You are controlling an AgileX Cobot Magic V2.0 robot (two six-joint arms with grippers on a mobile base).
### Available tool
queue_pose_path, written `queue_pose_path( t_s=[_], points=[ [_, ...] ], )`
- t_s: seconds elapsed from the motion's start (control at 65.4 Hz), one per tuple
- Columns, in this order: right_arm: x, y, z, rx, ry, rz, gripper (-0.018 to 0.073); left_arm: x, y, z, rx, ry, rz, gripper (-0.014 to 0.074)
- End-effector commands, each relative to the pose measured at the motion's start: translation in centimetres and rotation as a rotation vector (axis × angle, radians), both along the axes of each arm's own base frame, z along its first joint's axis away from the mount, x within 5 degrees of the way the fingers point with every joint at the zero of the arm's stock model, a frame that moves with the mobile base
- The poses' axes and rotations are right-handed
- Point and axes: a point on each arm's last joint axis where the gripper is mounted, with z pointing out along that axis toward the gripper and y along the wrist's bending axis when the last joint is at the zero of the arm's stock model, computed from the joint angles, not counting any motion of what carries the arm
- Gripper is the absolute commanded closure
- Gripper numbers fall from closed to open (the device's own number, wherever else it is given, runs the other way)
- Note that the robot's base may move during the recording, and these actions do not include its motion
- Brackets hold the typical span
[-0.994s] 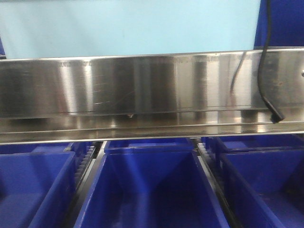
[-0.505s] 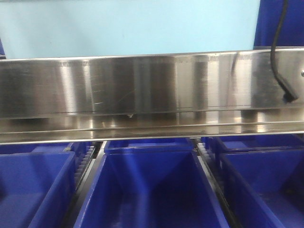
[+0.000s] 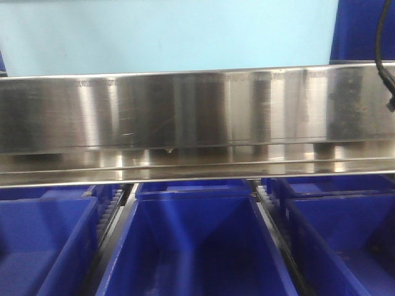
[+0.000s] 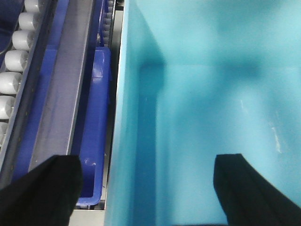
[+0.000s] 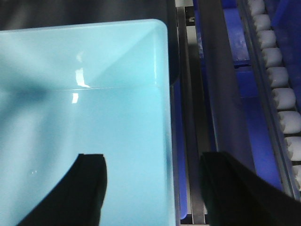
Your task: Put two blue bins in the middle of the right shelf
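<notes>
**Tally and arm pose**

Light-blue bin (image 4: 211, 94): one seen. It fills most of each wrist view, open top toward the cameras, with nothing visible inside. In the front view its pale wall shows above the steel rail (image 3: 197, 117). I cannot tell whether a second bin is nested under it.

Dark blue bins (image 3: 197, 246): three in the near row below the rail, at left, middle and right, side by side with narrow gaps. The rims of three more show just behind them.

Steel rail: one, running the full width of the front view.

Black cable (image 3: 384, 61): one, hanging at the far right edge in front of the rail.

White rollers (image 4: 14, 61): one column along the left edge of the left wrist view and one along the right edge of the right wrist view. Both are cropped, so there is no exact count.

Left gripper (image 4: 146, 162): points down over the light-blue bin's left wall. The fingers (image 4: 42, 193) are spread wide, one outside the wall above a dark blue bin and the other inside the pale bin. Neither is pressed to the wall.

Right gripper (image 5: 155, 160): mirrors this at the bin's right wall. Its fingers (image 5: 235, 193) are also wide apart, one inside and one outside over the shelf frame, gripping nothing.
</notes>
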Motion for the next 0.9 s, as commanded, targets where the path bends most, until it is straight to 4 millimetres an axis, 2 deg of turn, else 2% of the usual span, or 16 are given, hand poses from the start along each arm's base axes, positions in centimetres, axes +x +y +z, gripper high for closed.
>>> queue_pose_path(
  t_s=[0.0, 0.199, 0.336, 0.658, 0.887],
  points=[
    [0.0, -0.1, 0.0, -0.011, -0.005, 0.006, 0.024, 0.0, -0.2, 0.2, -0.02, -0.004, -0.007, 0.0121],
    [0.3, 0.4, -1.8, 0.004, 0.063, 0.018, 0.0242, 0.4, -0.8, -0.6, -0.047, 0.034, -0.017, 0.0121],
    [0.6, -0.3, -3.0, -0.014, 0.104, -0.004, 0.0242, 0.5, -0.9, -0.8, -0.047, 0.039, -0.017, 0.0121],
    [0.8, -0.6, -3.3, -0.027, 0.112, 0.001, 0.0242, 0.6, -0.6, -1.1, -0.049, 0.05, -0.007, 0.0121],
    [1.5, -0.1, -4.5, -0.045, 0.145, 0.039, 0.0242, 1.1, 0.7, -2.9, -0.041, 0.122, 0.016, 0.0121]
  ],
)
